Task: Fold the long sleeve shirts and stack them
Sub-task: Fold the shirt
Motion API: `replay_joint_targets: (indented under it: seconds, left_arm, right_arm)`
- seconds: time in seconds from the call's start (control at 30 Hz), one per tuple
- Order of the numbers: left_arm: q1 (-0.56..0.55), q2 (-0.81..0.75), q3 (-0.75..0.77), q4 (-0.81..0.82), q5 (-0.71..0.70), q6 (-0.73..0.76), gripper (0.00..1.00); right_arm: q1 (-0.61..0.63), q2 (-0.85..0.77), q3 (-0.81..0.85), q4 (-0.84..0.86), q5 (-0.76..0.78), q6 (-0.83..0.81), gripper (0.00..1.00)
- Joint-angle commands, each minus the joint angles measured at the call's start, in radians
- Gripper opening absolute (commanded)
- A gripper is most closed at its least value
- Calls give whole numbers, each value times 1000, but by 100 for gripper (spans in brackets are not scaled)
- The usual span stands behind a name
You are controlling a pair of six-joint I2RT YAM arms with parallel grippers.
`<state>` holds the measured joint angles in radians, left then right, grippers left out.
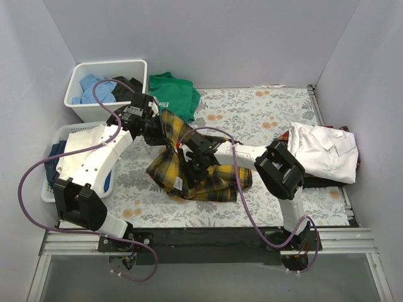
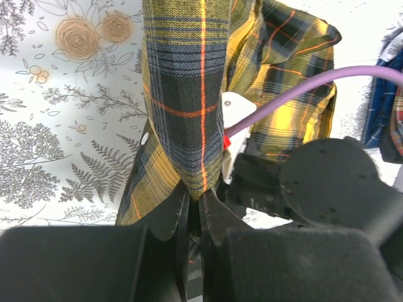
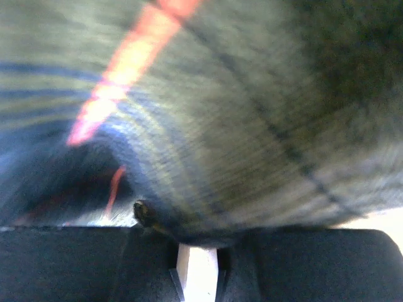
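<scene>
Flannel shirt point(image 2: 182, 94) between left fingers point(image 2: 165, 220); white shirt point(image 1: 324, 151) only overhead.

Floral-print table point(image 1: 264, 113) carries plaid flannel shirt point(image 1: 165, 168), green T-shirt point(image 1: 173, 88) and white shirt point(image 1: 324, 151)

Overhead view down on the table point(image 1: 252, 113); both wrist views close against the plaid shirt point(image 2: 182, 94), common to all
</scene>
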<state>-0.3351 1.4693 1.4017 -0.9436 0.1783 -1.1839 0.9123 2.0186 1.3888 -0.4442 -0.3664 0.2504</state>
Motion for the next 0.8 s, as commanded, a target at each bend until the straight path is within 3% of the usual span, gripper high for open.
replay_joint_targets:
  seconds: [0.0,0.13,0.33,0.53,0.77]
  left_arm:
    - [2,-33,49,16,41,-5,0]
    - [4,-35,51,25,50,12,0]
    - [2,-27,63,28,70,56,0]
    - [-21,-10,79,42,66,44,0]
    - [-195,62,118,57,-31,-31,0]
  right_arm:
    - [-3,-91,-69,39,46,9,25]
    - [-19,-262,-120,44,203,27,34]
    - [-96,-477,-169,10,383,120,38]
    - [-303,-618,-298,-60,389,190,37]
    - [-391,-656,-330,-117,417,168,37]
